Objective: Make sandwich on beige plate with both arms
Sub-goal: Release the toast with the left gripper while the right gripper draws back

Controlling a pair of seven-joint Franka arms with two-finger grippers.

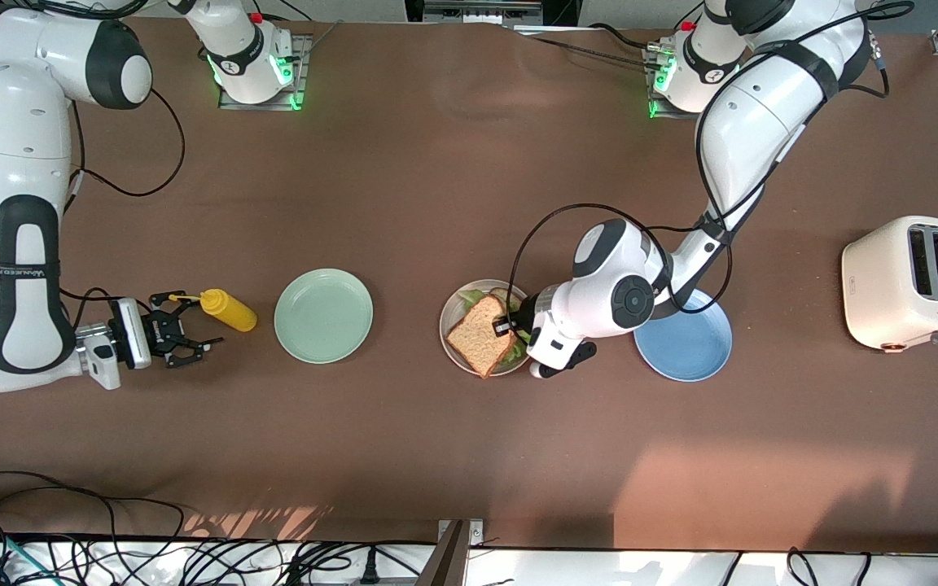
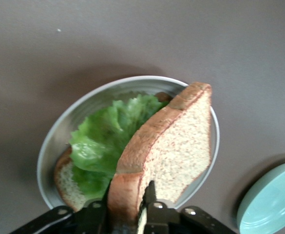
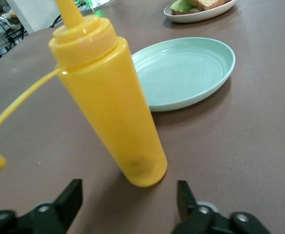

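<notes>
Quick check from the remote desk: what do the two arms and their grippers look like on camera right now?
Both arms are glossy white with black joint bands and looping black cables. The right arm carries small lettering on a black band. The left gripper and right gripper are black and two-fingered. Green lights glow at both bases.

Three plates: beige plate [image 1: 454, 338], mint [image 1: 323, 315], blue [image 1: 685, 348]; one sandwich [image 1: 484, 333]; one mustard bottle [image 1: 227, 309]; one toaster [image 1: 907, 282].

No readable text or labels
</notes>
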